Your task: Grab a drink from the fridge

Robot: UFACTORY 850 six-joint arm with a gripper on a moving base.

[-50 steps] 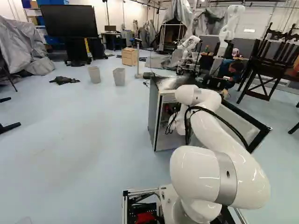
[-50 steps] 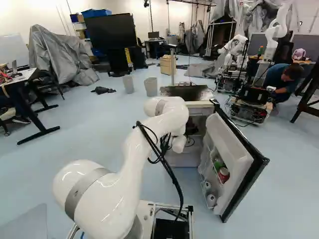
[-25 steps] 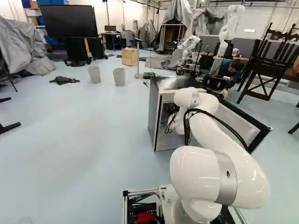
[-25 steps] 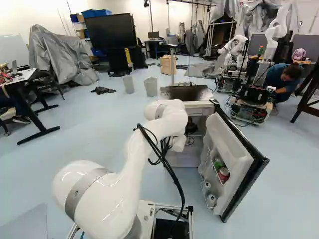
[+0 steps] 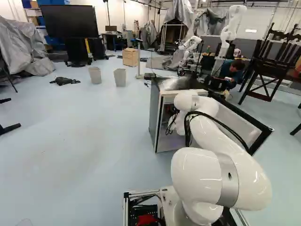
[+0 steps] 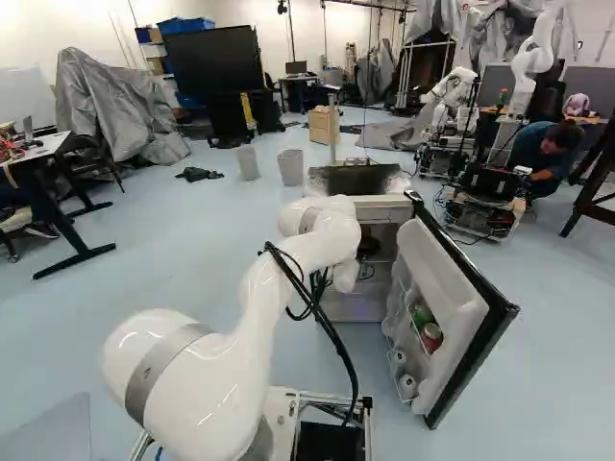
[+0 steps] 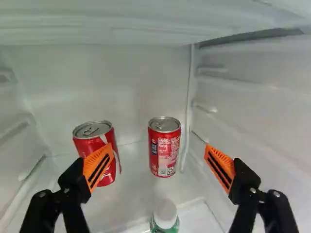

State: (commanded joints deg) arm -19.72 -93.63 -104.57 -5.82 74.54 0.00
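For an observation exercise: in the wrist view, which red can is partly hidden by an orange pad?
The red can farther from the white-capped bottle: an orange pad overlaps it, while the other red can, nearer that bottle, stands uncovered.

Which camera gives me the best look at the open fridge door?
The right base view: it shows the door's inner face and items in its racks. In the left base view the arm covers part of it; no racks show. The wrist view shows only the fridge's inside.
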